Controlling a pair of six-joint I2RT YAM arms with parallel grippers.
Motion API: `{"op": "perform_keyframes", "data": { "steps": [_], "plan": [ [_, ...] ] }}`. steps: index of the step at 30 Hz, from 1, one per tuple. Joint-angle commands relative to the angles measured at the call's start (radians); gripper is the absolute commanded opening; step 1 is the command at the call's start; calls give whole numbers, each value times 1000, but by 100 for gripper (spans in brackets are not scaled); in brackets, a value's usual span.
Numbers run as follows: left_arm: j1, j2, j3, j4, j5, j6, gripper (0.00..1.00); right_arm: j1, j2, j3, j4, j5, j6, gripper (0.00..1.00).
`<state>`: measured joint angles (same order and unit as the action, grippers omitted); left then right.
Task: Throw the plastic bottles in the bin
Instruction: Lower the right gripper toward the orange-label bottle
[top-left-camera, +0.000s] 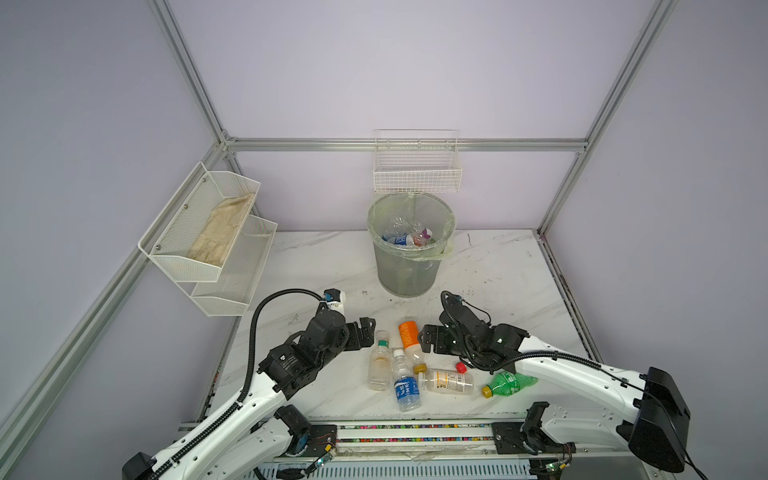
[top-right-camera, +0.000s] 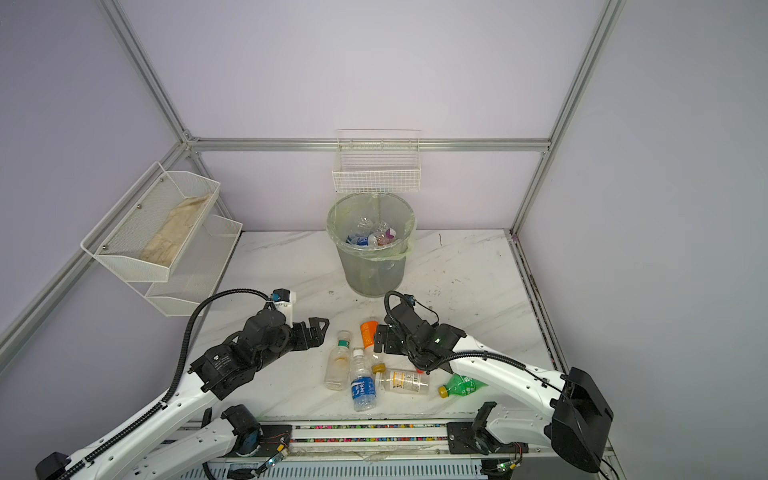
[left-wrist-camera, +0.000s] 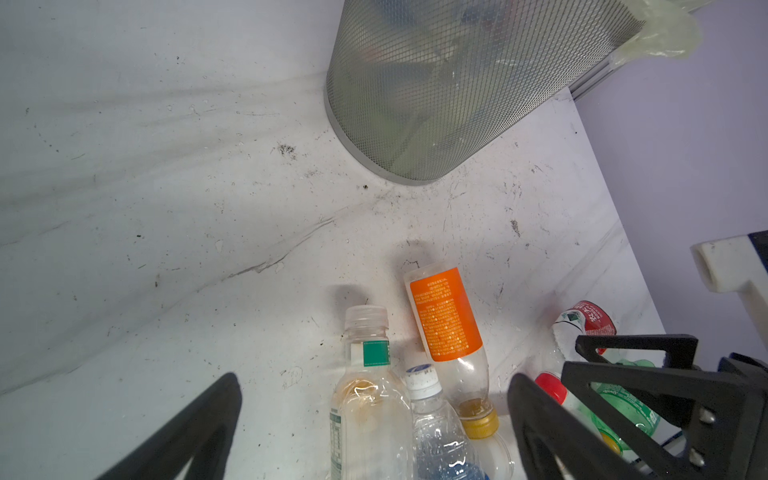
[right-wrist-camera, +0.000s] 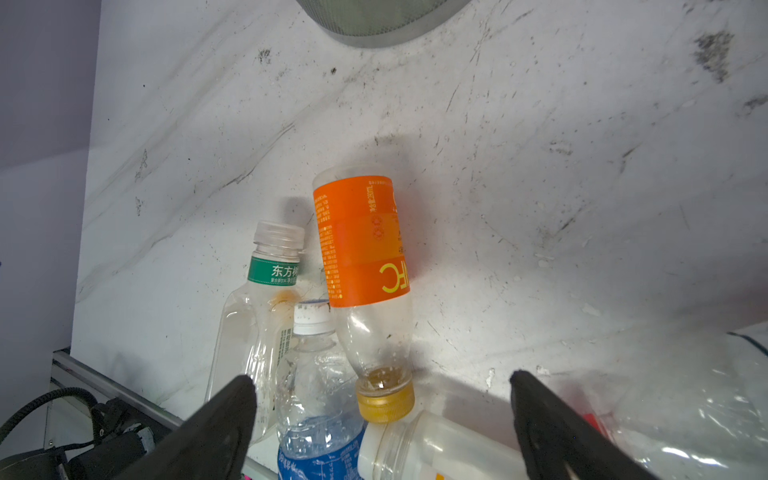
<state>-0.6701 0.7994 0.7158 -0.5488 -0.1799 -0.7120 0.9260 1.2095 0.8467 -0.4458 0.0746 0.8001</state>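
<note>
Plainly, the coming pick turns on the clear plastic bottle with the orange label (top-left-camera: 408, 336), which lies flat on the white marbled tabletop (top-left-camera: 498, 266) between the two grippers. Its long axis runs from the bin side toward the near edge, base toward the bin, yellow cap (top-left-camera: 419, 368) nearest the robot. The right gripper (top-left-camera: 424, 340) sits just beside its right flank, and in the right wrist view the capped neck falls in the gap between the jaws; I judge this arm the nearer and better placed. The left gripper (top-left-camera: 369, 332) hovers on the other side, closer to the clear bottle with the green neck band (top-left-camera: 379, 361), which lies nearly parallel. Both sets of jaws stand wide and hold nothing.

Both arms reach in low from the near edge, forearms angled inward so the grippers face each other across the cluster. A crumpled blue-labelled water bottle (top-left-camera: 405, 386), a clear bottle with a white-and-yellow label (top-left-camera: 449, 380) and an all-green bottle (top-left-camera: 510, 383) lie nearer the robot. The round grey mesh bin lined with a pale green bag (top-left-camera: 409, 270) stands upright beyond, apart from the cluster, with several bottles (top-left-camera: 405, 237) already inside.
</note>
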Motion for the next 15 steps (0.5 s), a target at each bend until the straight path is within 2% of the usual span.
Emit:
{"op": "perform_keyframes", "data": {
  "steps": [1,15],
  "plan": [
    [-3,-22,-12,3,15,20,97,5,-25,14,-48,29,18,97],
    [-3,-42,46,-110,44,11,92,5,-53,36,-109,-10,-79,97]
  ]
}}
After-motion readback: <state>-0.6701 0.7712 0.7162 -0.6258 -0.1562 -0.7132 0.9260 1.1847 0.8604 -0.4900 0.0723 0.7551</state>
